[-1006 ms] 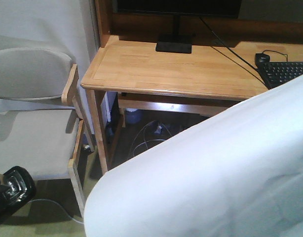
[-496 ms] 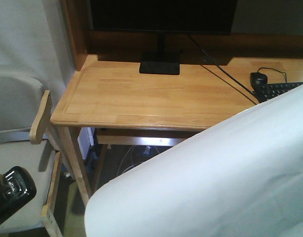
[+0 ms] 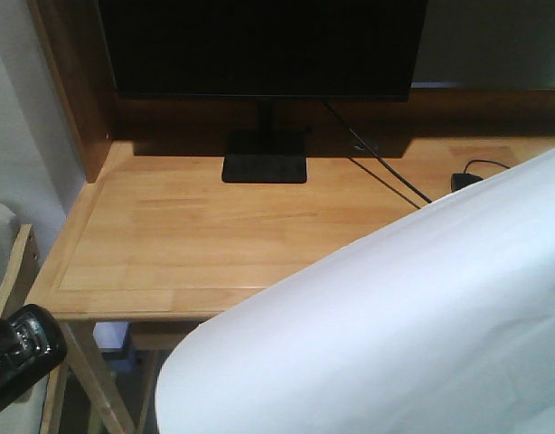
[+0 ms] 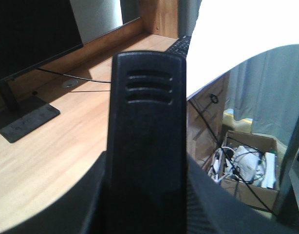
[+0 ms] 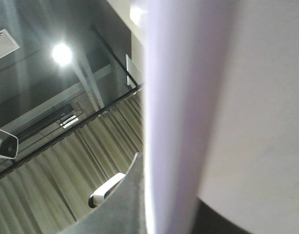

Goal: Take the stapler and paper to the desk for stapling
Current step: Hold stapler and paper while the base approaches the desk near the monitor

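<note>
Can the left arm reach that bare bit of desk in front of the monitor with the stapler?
Probably yes: the desk in front of the monitor stand lies bare, and the paper curls off to the right, not between the stapler and that spot.

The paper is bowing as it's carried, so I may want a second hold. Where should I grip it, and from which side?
Probably the rounded lower-left edge of the paper, approached from the left, jaws pinching across the sheet. It bows outward there and hangs clear of the desk, so both faces look reachable.
</note>
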You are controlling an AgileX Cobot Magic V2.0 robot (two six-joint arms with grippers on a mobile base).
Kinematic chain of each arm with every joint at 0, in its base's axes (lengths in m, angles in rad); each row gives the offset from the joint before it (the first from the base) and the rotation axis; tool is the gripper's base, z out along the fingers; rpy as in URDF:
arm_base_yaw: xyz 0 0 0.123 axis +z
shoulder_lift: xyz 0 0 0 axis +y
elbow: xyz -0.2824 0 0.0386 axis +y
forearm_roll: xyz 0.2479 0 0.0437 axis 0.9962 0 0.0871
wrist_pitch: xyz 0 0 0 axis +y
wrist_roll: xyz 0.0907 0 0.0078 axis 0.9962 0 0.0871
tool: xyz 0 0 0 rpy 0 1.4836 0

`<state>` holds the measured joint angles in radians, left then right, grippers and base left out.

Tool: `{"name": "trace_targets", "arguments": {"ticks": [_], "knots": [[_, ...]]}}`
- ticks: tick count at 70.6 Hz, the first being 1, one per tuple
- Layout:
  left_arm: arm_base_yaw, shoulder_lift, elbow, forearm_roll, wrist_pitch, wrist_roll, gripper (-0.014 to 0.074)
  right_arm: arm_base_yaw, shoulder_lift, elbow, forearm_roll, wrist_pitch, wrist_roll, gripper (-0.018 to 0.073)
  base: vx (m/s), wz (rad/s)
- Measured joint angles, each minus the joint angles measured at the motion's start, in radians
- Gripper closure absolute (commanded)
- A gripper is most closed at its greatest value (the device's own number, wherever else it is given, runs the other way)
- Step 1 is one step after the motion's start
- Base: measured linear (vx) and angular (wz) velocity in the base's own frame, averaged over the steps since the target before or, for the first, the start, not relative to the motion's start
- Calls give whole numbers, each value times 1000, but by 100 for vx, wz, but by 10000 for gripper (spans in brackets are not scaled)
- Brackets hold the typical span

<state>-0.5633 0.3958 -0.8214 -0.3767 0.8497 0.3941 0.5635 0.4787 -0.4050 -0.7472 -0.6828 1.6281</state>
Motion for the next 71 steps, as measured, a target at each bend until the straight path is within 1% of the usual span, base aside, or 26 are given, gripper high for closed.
{"name": "trace_targets", "arguments": {"ticks": [36, 71], "knots": [[0, 0, 0, 0, 0, 0, 603, 0, 0, 0, 0, 0, 0, 565, 26, 0], [0, 0, 0, 0, 0, 0, 603, 0, 0, 0, 0, 0, 0, 565, 11, 1]]}}
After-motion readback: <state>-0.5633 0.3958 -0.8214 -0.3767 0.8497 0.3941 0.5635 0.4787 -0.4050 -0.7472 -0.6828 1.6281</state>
